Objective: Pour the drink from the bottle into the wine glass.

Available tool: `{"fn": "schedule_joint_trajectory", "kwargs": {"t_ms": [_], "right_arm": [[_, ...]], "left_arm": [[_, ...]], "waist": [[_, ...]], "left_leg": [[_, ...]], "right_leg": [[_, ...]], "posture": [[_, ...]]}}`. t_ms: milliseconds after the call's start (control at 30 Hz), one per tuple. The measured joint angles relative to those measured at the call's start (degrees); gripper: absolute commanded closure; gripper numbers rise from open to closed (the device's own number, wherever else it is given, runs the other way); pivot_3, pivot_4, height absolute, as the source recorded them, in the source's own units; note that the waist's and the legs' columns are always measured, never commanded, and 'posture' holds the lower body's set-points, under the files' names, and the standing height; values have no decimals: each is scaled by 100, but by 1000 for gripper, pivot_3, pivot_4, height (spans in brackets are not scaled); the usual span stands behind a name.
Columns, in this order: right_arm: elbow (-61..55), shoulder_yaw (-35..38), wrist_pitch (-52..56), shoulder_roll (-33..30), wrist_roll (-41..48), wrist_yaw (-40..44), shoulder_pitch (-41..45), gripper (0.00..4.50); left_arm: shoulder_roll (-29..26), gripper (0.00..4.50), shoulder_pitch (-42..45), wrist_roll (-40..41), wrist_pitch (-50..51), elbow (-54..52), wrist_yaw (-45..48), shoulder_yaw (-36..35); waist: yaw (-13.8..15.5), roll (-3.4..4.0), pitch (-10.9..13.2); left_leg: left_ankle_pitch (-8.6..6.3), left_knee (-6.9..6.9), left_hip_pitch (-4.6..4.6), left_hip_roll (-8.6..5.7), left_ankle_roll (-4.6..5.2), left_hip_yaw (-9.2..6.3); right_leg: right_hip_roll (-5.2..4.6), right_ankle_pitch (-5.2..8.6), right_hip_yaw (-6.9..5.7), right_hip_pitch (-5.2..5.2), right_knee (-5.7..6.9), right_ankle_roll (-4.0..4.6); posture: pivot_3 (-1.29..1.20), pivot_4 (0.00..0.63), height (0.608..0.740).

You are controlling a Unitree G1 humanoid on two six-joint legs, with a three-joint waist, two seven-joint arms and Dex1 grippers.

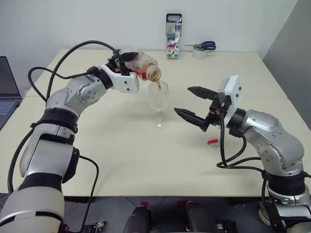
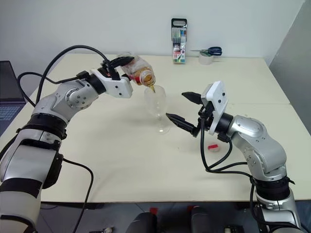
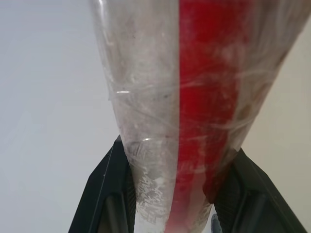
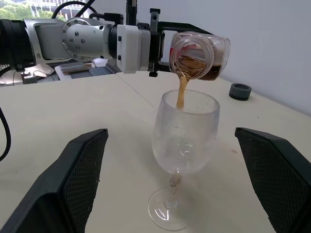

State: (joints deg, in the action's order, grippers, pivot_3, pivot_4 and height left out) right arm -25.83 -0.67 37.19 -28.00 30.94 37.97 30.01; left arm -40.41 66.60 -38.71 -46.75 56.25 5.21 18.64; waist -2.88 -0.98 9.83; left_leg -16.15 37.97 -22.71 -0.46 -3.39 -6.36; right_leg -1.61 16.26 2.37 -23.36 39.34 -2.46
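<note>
My left gripper (image 1: 127, 59) is shut on the clear bottle (image 1: 143, 65), holding it tipped on its side with its mouth over the wine glass (image 1: 158, 94). In the left wrist view the two black fingers (image 3: 114, 170) clamp the bottle's body with its red label strip (image 3: 209, 97). A thin amber stream of the drink (image 4: 182, 92) falls from the bottle's mouth into the bowl of the glass (image 4: 187, 131), which stands upright on the table. My right gripper (image 1: 182, 100) hovers open just right of the glass, not touching it.
A small red cap (image 1: 213, 142) lies on the table under my right forearm. At the far edge stand a marker-pen case (image 1: 173, 42) and a tape roll (image 1: 199, 53) with blue scissors (image 1: 204, 46) on it. A laptop (image 1: 6, 92) sits at the left.
</note>
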Motion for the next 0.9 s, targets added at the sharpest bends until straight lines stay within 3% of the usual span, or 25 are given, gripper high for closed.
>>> {"fn": "schedule_joint_trajectory", "kwargs": {"t_ms": [900], "right_arm": [[-41, -518, -49, 288, -309, -310, -19, 0]], "left_arm": [[-78, 2837, 188, -447, 110, 464, -641, 355]], "waist": [[-10, 0, 0]], "left_leg": [[1, 2, -2, -2, -2, 2]], "right_leg": [[-2, 0, 2, -13, 18, 0]], "posture": [[0, 150, 740]]}}
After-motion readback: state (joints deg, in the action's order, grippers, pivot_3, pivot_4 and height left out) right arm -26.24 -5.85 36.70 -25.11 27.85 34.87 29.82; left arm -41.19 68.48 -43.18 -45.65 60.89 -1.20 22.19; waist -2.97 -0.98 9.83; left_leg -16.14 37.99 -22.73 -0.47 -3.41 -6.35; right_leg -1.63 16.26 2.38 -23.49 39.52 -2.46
